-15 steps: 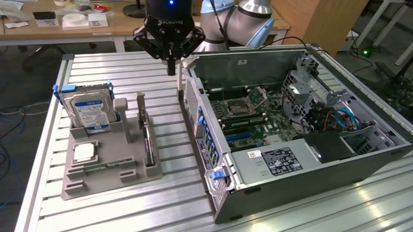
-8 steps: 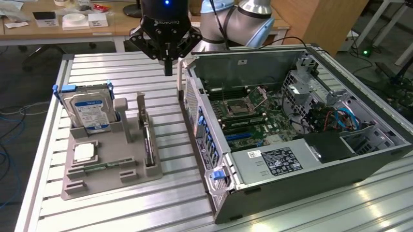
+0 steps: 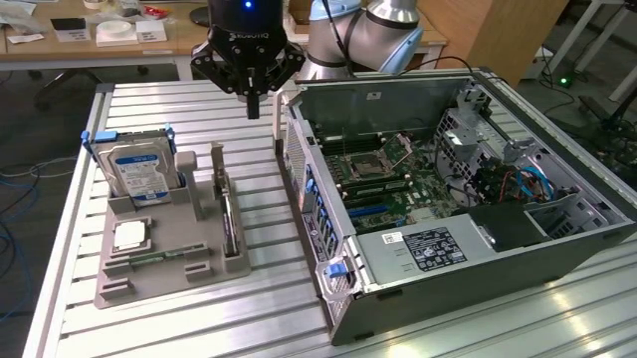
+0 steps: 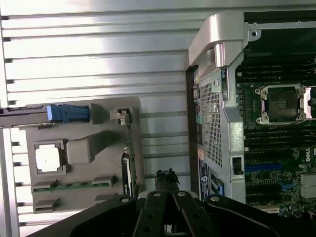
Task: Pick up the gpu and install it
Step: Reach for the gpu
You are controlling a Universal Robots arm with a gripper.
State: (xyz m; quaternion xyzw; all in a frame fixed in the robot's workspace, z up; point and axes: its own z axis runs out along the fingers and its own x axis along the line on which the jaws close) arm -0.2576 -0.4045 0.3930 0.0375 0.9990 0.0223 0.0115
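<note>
Standing edge-on in the gray tray's [image 3: 159, 283] side slot, the gpu [image 3: 231, 216] is untouched. Gripper [image 3: 253, 110] hangs high, just off the tray's gpu-side edge, jaws closed and empty. I'd open wide, align along the card, then pinch its top edge squarely.

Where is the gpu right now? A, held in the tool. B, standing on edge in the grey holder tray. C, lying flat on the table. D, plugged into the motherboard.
B: the gpu stands edge-on in a slot of the grey holder tray, while the tool hangs shut and empty above the table.
</note>
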